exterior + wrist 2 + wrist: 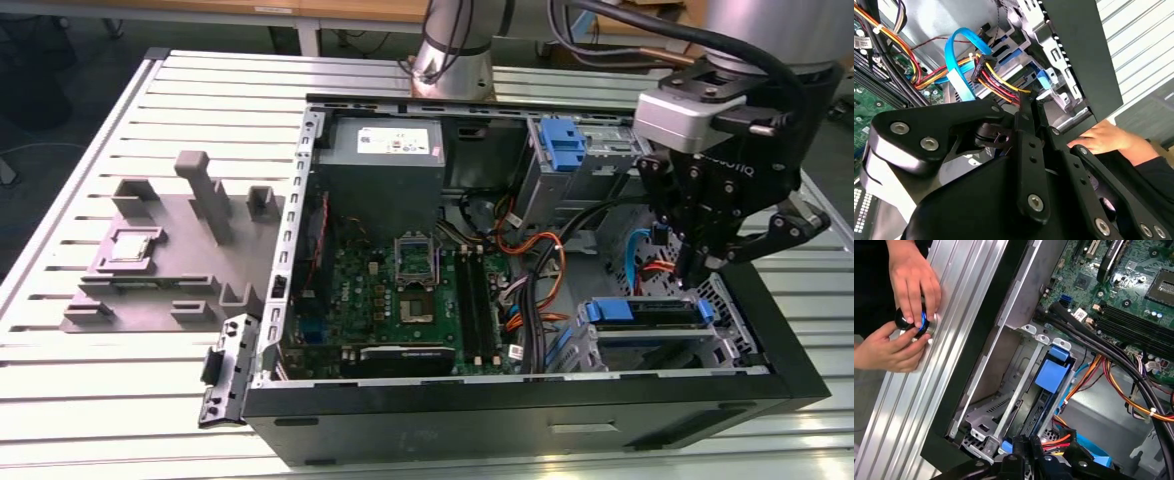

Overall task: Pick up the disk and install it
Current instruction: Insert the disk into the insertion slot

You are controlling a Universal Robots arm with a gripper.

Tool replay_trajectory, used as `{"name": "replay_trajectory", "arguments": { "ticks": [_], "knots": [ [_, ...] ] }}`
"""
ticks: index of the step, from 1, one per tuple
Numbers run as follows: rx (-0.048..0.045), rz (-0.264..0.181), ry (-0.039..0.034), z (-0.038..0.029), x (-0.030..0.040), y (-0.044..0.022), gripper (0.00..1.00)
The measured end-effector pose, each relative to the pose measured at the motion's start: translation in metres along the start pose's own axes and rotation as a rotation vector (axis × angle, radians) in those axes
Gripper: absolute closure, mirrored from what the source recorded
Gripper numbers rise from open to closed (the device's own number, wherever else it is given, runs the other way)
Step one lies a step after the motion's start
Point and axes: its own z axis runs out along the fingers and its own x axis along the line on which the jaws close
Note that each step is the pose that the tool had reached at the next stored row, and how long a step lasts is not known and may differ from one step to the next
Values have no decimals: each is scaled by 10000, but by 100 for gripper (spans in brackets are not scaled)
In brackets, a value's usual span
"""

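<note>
The disk (643, 311) lies flat in the drive cage at the corner of the open computer case (781, 340) on the exterior view's right, its blue carrier bracket facing the motherboard. In the first wrist view the disk (1053, 376) shows its blue bracket between the cage's metal rails. My gripper (695, 272) hangs just above the cage, beside the case's wall, nearly shut with something thin between its fingers. Its black fingertips (1019, 460) show at that picture's edge, close to the disk's far end and the red and yellow power plug. In the second wrist view the gripper (1026, 105) points at the cage.
A bare blue bracket (566, 148) sits in the upper bay, next to the grey power supply (380, 150). Orange, red and blue cables (541, 275) run between motherboard (414, 290) and cage. A person's hands (906, 315) hold a black knob at the table edge. A grey fixture (174, 250) lies left.
</note>
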Motion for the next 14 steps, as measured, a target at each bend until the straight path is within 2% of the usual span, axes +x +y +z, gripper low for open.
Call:
{"name": "replay_trajectory", "arguments": {
  "ticks": [7, 9, 14],
  "knots": [
    [-97, 146, -18, 29, 15, -50, 83],
    [-163, 337, -11, 32, 15, -49, 83],
    [-399, 1051, 13, 43, 11, -49, 83]
  ]
}}
